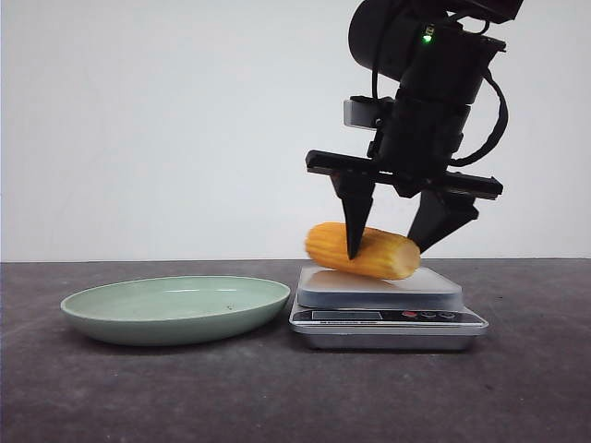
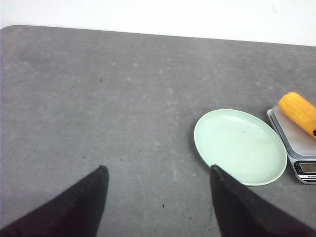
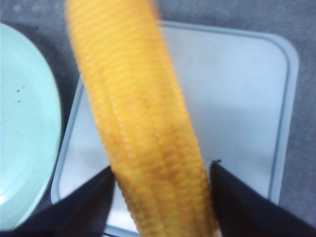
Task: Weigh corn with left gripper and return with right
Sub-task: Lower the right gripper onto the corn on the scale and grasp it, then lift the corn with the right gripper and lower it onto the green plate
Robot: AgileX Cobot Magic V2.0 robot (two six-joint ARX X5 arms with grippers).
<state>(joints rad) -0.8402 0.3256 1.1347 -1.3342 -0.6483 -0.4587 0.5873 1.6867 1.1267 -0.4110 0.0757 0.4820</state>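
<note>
The corn is a yellow-orange cob lying across the platform of a small silver kitchen scale, slightly tilted and blurred at its left end. My right gripper comes down from above with a finger on each side of the cob, closing on it. In the right wrist view the corn fills the gap between the fingers of the right gripper. My left gripper is open and empty over bare table, well left of the plate; it is out of the front view. The corn shows at the edge of the left wrist view.
A pale green shallow plate sits on the dark grey table just left of the scale, almost touching it. It also shows in the left wrist view and the right wrist view. A white wall stands behind.
</note>
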